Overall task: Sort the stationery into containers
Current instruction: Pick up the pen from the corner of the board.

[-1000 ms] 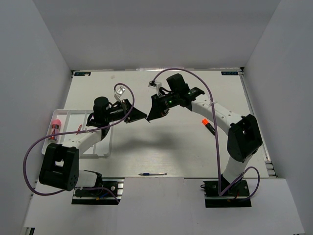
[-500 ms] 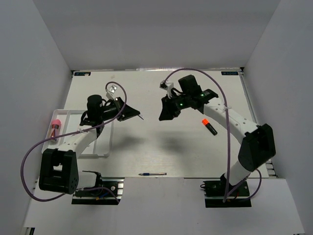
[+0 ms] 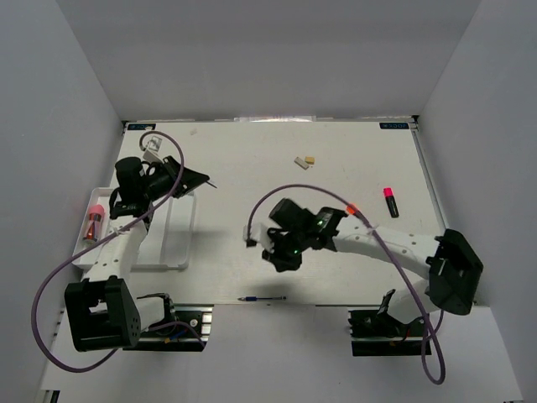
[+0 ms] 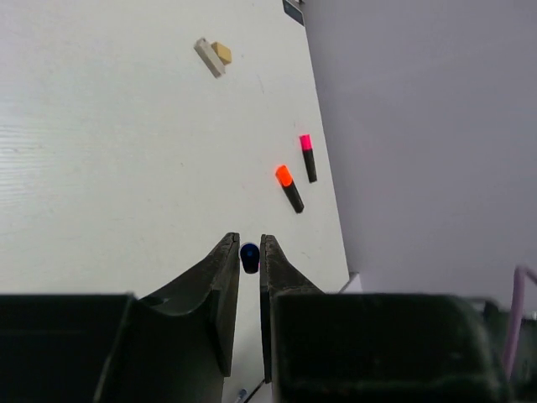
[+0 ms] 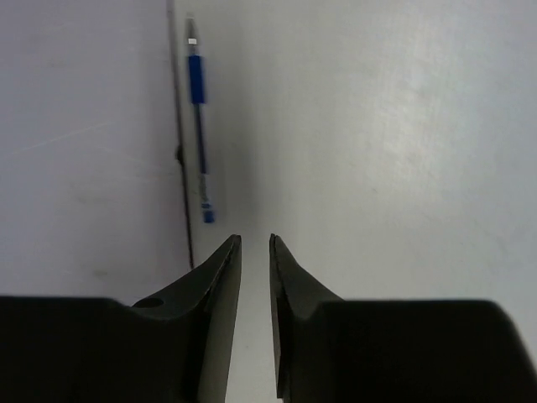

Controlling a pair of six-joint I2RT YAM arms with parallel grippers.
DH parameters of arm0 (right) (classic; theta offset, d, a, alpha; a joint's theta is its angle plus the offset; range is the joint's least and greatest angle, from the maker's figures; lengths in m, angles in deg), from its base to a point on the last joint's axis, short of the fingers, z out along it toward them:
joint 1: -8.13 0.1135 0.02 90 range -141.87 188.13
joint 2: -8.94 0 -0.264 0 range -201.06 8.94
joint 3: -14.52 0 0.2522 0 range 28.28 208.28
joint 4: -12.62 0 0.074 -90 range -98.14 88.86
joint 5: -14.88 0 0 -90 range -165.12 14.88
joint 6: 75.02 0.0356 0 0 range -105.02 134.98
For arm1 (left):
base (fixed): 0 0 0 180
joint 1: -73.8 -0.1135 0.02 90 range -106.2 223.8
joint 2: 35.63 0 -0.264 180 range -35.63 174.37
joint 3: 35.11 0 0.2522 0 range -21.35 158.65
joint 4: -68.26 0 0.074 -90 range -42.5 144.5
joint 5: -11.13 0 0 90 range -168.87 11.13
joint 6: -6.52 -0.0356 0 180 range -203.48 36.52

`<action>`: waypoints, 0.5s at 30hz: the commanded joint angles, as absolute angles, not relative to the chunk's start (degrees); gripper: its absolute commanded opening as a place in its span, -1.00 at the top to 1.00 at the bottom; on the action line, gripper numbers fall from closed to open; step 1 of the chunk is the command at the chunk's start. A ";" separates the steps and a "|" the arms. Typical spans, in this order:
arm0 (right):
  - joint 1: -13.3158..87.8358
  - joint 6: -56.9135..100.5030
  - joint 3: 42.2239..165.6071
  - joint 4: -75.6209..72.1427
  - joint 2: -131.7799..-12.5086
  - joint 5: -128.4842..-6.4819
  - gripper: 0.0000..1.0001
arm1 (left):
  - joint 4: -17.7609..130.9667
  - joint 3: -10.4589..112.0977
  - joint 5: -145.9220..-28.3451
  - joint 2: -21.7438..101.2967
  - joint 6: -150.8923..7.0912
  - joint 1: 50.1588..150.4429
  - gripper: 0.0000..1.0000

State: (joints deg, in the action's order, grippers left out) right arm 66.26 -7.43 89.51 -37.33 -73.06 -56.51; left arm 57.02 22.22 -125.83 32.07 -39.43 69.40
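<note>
Walls (image 3: 252, 59) of plain grey stand on 3 sides of a white table (image 3: 243, 151). The left gripper (image 4: 248, 242) is up over the far left part of the table, by the white tray (image 3: 182, 252), and is clenched on a thin dark pen (image 4: 249, 257). That pen runs along the fingers and its tip pokes out to the right. The right gripper (image 5: 255, 242) is low near the front edge, its jaws a little apart with nothing between them. Just ahead of it a blue pen (image 5: 199, 126) lies flat, long way along the front edge. 2 highlighters lie at the right, caps to the far side: 1 pink (image 4: 307, 158), 1 orange (image 4: 289, 187). A white eraser (image 4: 210, 57) and a tan eraser (image 4: 221, 52) touch near the back. A pink-capped tube (image 3: 93, 222) lies in the tray's left slot, cap to the far side.
</note>
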 commanded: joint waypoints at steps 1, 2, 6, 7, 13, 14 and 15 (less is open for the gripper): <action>74.04 -7.00 92.52 -35.16 -76.48 -61.15 0.47 | 50.73 26.46 -124.49 30.02 -43.92 67.82 1.00; 77.27 -5.69 93.66 -34.90 -77.36 -61.24 0.40 | 49.68 26.98 -124.66 30.02 -44.28 67.22 1.00; 82.48 0.38 92.97 -33.05 -80.44 -63.59 0.26 | 48.70 29.01 -125.01 30.81 -45.34 65.98 1.00; 83.10 0.48 91.92 -32.26 -80.97 -65.00 0.24 | 49.57 29.01 -125.28 30.99 -45.07 65.37 1.00; 85.64 2.32 93.67 -31.21 -85.19 -69.49 0.27 | 56.08 25.41 -126.51 30.20 -40.33 64.75 1.00; 86.09 2.58 94.54 -31.20 -86.76 -70.11 0.27 | 56.26 25.15 -126.68 30.11 -40.15 64.23 1.00; 86.35 2.67 95.16 -31.20 -87.73 -70.98 0.27 | 56.17 25.06 -126.77 30.20 -40.24 64.22 1.00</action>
